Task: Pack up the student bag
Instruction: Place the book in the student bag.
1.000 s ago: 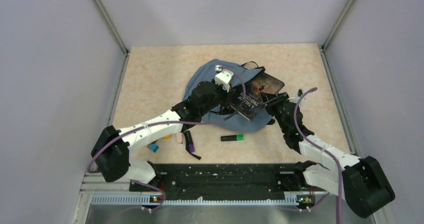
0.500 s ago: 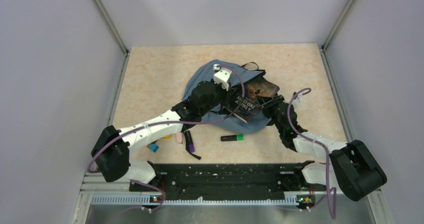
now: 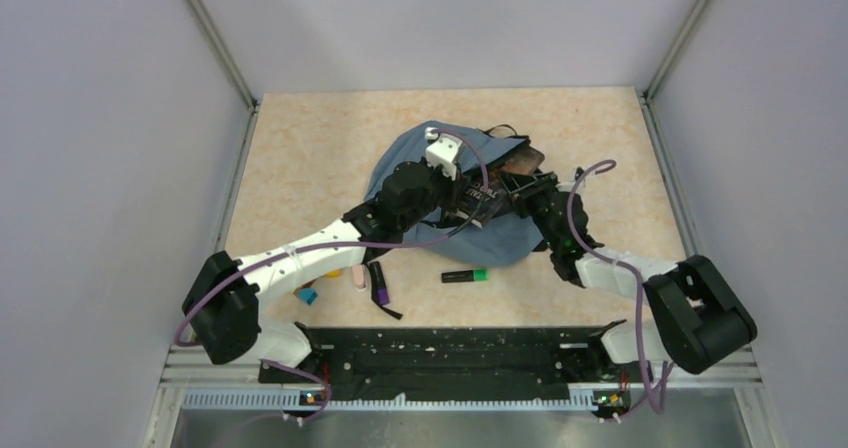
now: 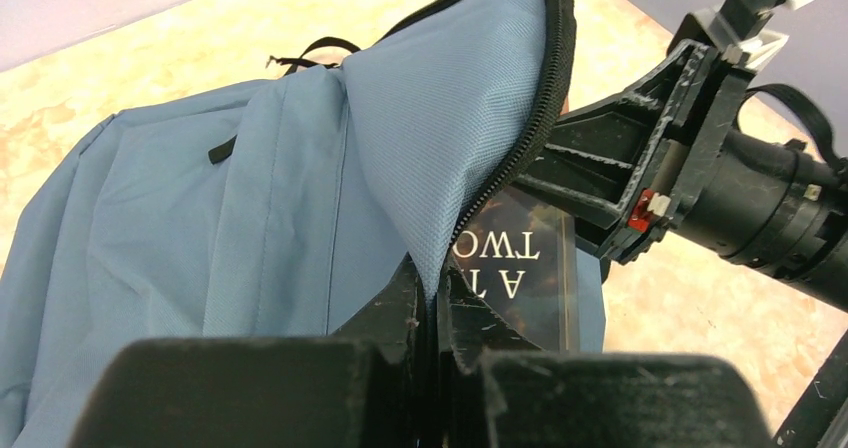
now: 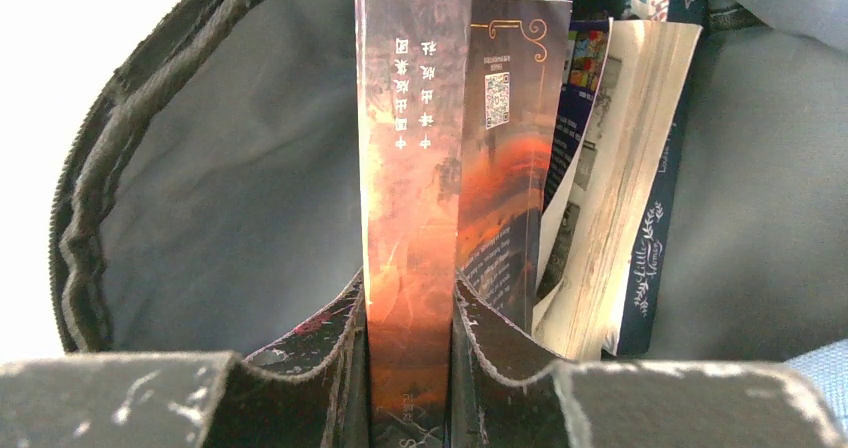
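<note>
Lying in the middle of the table (image 3: 300, 138), the student bag (image 3: 400, 158) is held open at its zipper flap by the clamped left gripper (image 4: 432, 308), while a dark book (image 5: 415, 168), pinched in the right gripper (image 5: 410, 338), is partly entered beside other books (image 5: 620, 168), and a green highlighter (image 3: 466, 276) is judged left to pack.

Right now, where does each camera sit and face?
Top external: above and behind the bases, looking down; left arm and right arm meet at the student bag.
Left wrist: on the left arm, looking past the left gripper, shut on the bag's zipper edge, toward the right gripper.
Right wrist: looks into the bag's mouth; its gripper clamps a book.
Shared: both wrist views show that book.
</note>
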{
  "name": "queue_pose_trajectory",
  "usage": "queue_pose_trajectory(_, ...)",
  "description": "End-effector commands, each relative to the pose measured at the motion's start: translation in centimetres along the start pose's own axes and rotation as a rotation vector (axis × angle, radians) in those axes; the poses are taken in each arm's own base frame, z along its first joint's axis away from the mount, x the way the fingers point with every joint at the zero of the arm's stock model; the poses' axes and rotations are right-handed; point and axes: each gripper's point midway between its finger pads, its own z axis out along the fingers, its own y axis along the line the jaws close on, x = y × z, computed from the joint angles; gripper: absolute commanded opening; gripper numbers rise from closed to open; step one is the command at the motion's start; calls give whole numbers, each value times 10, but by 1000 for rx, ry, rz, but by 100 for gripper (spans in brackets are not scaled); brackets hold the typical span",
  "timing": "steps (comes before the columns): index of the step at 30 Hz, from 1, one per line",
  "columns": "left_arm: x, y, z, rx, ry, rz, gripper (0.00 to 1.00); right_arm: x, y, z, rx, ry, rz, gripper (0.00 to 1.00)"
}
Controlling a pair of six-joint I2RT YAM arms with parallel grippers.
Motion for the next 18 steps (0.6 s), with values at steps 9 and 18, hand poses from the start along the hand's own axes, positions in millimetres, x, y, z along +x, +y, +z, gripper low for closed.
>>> queue_pose_trajectory(9,-51,2,-10,-16,-142,-28,0,-2,59,-1,-236,0,96,0)
queue_pose_trajectory(18,-55,4,-17,-18,-159,-38,0,-29,120,-30,-374,-68,117,0)
